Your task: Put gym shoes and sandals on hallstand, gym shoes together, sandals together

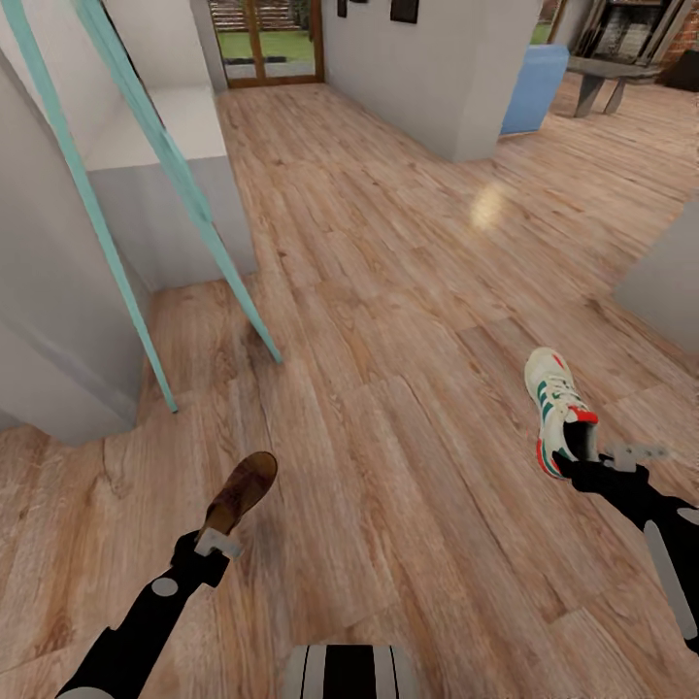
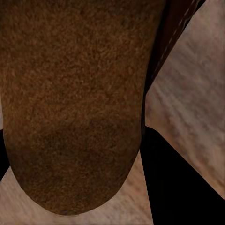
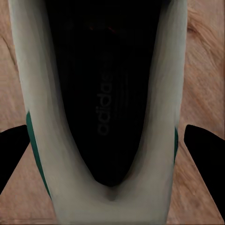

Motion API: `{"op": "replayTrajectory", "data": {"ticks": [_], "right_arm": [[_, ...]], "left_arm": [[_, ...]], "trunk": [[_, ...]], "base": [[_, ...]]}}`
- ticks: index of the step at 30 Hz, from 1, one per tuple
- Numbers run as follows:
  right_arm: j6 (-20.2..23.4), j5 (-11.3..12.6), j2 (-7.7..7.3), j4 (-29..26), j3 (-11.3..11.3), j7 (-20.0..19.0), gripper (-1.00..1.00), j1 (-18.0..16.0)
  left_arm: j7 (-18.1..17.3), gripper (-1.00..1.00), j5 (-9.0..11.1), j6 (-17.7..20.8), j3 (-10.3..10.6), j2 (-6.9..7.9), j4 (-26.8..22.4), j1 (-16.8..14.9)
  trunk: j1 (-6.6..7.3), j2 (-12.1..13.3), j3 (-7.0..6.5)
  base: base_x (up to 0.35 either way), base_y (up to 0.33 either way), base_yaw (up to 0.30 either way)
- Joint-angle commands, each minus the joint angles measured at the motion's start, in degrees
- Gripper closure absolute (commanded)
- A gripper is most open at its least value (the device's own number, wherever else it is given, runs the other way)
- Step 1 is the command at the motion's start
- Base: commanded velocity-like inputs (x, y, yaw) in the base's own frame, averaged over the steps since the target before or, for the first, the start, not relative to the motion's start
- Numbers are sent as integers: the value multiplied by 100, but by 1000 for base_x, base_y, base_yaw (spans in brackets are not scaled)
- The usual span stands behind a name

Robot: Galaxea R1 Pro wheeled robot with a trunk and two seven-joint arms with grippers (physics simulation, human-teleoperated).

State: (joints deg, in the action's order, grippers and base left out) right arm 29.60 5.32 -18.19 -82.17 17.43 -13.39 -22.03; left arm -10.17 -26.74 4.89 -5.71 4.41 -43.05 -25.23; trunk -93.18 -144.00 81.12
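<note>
My left gripper (image 1: 217, 540) is shut on the heel end of a dark brown sandal (image 1: 243, 490), which points away from me above the corridor floor (image 1: 388, 291). Its brown footbed (image 2: 75, 103) fills the left wrist view, with a black finger (image 2: 187, 187) beside it. My right gripper (image 1: 590, 468) is shut on the red-orange heel of a white gym shoe (image 1: 555, 403) with green stripes. In the right wrist view I look into the shoe's dark opening (image 3: 108, 108), with black fingers (image 3: 206, 145) on either side. The other shoe and sandal are out of view.
A pale-grey unit with a flat top (image 1: 160, 136) stands at the upper left, crossed by slanted teal bars (image 1: 184, 184). A grey wall block (image 1: 447, 68) rises ahead, and a blue chair (image 1: 534, 87) stands behind it. Another grey wall edge (image 1: 670, 272) is at the right. Open floor runs down the middle.
</note>
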Motion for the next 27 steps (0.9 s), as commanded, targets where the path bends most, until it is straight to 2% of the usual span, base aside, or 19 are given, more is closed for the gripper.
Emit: {"op": "replayTrajectory", "data": {"ticks": [1, 2, 3, 4, 6, 9, 10, 13, 16, 18, 23, 27], "right_arm": [[17, 39, 3, 42, 6, -5, 100, 70], [-123, 37, 13, 99, 6, -2, 100, 339], [-778, 44, 100, 149, 2, 6, 100, 769], [-1047, 46, 190, 202, 0, 7, 100, 899], [-1534, 43, 403, 365, 3, 5, 100, 1049], [-2019, 40, 579, 688, 5, 0, 100, 1150], [-2266, 39, 622, 937, 6, -7, 100, 1204], [-2780, 39, 661, 1493, 4, -18, 100, 1250], [-3255, 34, 672, 1995, -1, -30, 100, 1263], [-3450, 28, 675, 2253, -6, -36, 100, 1266], [-3632, 37, 653, 2827, 0, -50, 100, 1277], [-4090, 38, 637, 3148, -2, -52, 100, 1311]], "left_arm": [[-43, 100, -54, 16, -28, -1, -12, 3], [-39, 100, -19, 13, -113, -4, -10, 8], [-38, 100, 160, 9, -390, -9, -10, 8], [-35, 100, 189, 9, -433, -10, -11, 8], [-32, 100, 226, 6, -478, -13, 6, 9], [19, 100, 284, 3, -504, -25, 97, 9], [119, 100, 411, -5, -511, -31, 180, 9], [429, 100, 852, -49, -510, -29, 398, 9], [678, 100, 1127, -229, -486, -34, 628, 9], [777, 100, 1192, -322, -479, -33, 696, 9], [849, 100, 1258, -385, -483, -33, 849, 9], [857, 100, 1270, -396, -479, -107, 913, 9]], "trunk": [[4, 0, -21], [6, 1, -44], [9, 2, -66], [11, 4, -88], [17, 6, -133], [24, 10, -199], [27, 12, -221], [35, 16, -288], [42, 20, -363], [47, 22, -421], [60, 29, -574], [71, 34, -699]], "base": [[0, 0, -64], [0, 0, -11], [0, 0, -2], [0, 0, -1], [0, 0, 0], [0, 0, 0], [0, 0, 0], [0, 0, 0], [0, 0, -8], [0, 0, -31], [0, 0, -9], [0, 0, -1]]}}
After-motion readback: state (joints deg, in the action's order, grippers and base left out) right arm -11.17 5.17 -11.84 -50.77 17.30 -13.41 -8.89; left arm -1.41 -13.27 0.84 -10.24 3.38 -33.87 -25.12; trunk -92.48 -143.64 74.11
